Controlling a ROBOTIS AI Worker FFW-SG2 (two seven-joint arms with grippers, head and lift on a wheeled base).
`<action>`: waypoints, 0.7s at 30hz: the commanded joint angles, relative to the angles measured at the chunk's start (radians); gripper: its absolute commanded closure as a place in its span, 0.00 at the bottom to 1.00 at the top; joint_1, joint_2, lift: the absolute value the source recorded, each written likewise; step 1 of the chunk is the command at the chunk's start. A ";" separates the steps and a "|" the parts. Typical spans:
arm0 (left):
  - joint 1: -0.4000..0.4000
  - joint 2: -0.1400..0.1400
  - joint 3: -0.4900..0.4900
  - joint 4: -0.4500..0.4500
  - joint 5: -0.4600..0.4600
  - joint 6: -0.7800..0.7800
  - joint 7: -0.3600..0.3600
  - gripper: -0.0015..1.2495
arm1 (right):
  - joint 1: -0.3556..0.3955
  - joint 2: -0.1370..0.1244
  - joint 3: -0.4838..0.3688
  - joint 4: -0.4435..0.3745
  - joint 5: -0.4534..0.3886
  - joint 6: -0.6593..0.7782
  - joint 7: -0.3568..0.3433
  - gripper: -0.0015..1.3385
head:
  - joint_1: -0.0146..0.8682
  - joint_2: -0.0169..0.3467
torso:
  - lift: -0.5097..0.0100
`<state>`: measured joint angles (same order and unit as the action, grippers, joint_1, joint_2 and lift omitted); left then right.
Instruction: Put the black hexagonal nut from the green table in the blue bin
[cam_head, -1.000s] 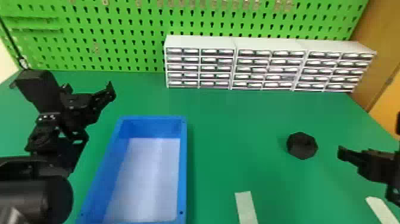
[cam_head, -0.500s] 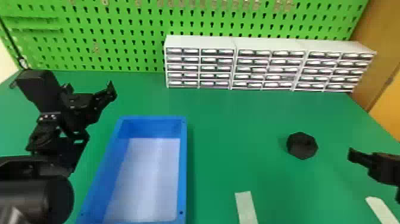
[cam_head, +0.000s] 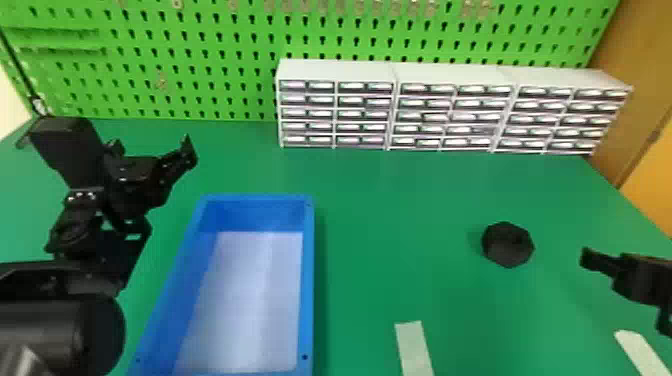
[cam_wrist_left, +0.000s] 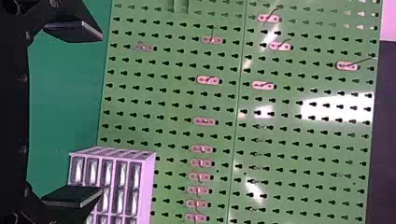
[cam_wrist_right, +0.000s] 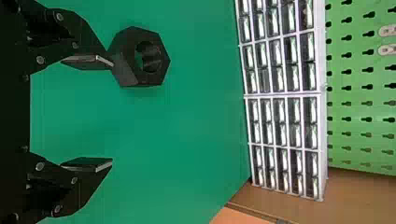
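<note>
The black hexagonal nut (cam_head: 507, 245) lay on the green desk (cam_head: 380, 200), to the right of the blue bin (cam_head: 308, 280). The right end effector (cam_head: 635, 280) was near the nut, on its right side, with the fingers wide open and holding nothing; the exact gap was perhaps small. The left end effector (cam_head: 151, 145), open and empty, was left of the bin.

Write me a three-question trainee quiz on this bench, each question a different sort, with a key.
1. True or false: the black hexagonal nut lies on the green table.
2. Seen from the robot, where is the nut relative to the blue bin? a) to its left b) to its right c) inside it
3. Fill the gap: the right end effector is ____ (open or shut).

Key: 1 true; 2 b; 3 open.
</note>
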<state>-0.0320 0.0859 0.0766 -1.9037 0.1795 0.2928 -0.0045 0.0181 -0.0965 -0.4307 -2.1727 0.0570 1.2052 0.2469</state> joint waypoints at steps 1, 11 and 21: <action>0.000 0.000 -0.001 0.000 0.000 0.000 0.000 0.10 | -0.023 -0.002 0.006 0.044 0.001 -0.016 0.000 0.39 | 0.80 0.07 | 0.79; 0.000 0.000 -0.004 0.000 0.000 0.006 0.000 0.10 | -0.090 -0.025 0.033 0.156 0.014 -0.053 0.002 0.39 | 0.80 0.07 | 0.79; 0.000 0.002 -0.008 0.002 0.000 0.009 0.000 0.10 | -0.175 -0.055 0.084 0.260 0.010 -0.052 0.002 0.39 | 0.80 0.07 | 0.79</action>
<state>-0.0328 0.0870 0.0691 -1.9027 0.1795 0.3013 -0.0045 -0.1258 -0.1411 -0.3704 -1.9506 0.0706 1.1507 0.2484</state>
